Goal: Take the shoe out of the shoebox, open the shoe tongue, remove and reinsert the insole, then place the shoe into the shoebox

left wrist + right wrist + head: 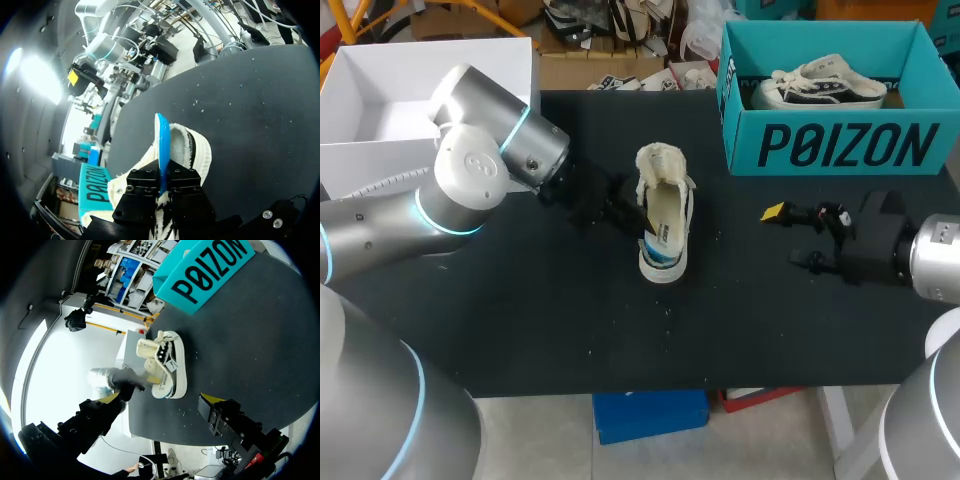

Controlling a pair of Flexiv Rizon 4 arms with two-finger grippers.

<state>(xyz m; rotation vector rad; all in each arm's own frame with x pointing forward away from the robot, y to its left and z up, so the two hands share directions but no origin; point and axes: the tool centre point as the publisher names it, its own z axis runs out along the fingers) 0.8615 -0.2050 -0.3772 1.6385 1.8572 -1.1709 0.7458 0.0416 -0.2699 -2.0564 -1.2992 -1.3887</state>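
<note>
Insole (161, 145) pinched by left jaws: visible from left wrist and head.

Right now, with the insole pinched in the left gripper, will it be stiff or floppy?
Probably bendy: the insole looks thin, seen edge-on in the left gripper. Likely light. It may drag the shoe, which lies free on the table.

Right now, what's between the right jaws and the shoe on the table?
Nothing, just bare black table. The right jaws and shoe stand apart; head and right wrist views both show it.
</note>
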